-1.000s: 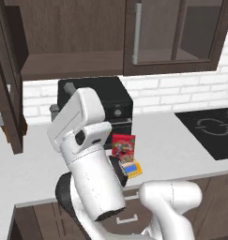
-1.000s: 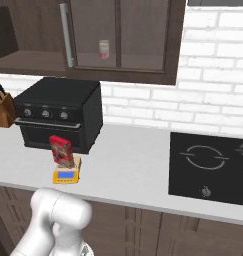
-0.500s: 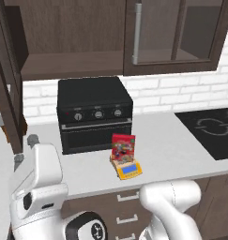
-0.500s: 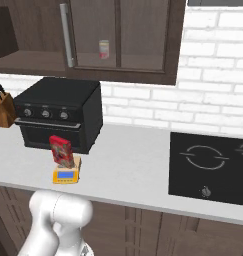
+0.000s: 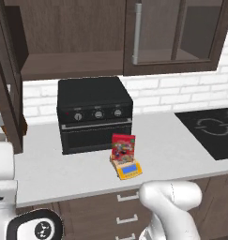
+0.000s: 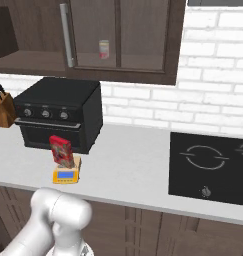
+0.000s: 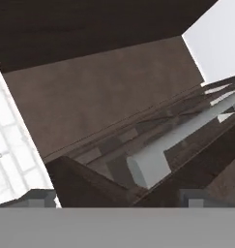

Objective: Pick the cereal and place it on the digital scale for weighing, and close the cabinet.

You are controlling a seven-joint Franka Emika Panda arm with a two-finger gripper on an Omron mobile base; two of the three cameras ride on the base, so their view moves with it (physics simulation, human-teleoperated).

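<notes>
1. The gripper point(image 7: 119, 201) sits close under the open door's silver bar handle point(image 7: 186, 133); only the finger tips point(image 7: 194, 197) peek up, so I cannot tell whether the pincer is released or clenched
2. The cereal point(image 5: 123, 146) already stands upright on the digital scale point(image 5: 127, 168), just before the black toaster oven point(image 5: 94, 112), so closing looks like the step in hand
3. The cabinet point(image 5: 148, 35) has its left door point(image 5: 5, 89) swung out toward the robot; I would push flat on the door face near the handle, not hook the bar
4. Sweep in an arc following the hinge, keeping high above the counter point(image 5: 176, 140) and the box
</notes>
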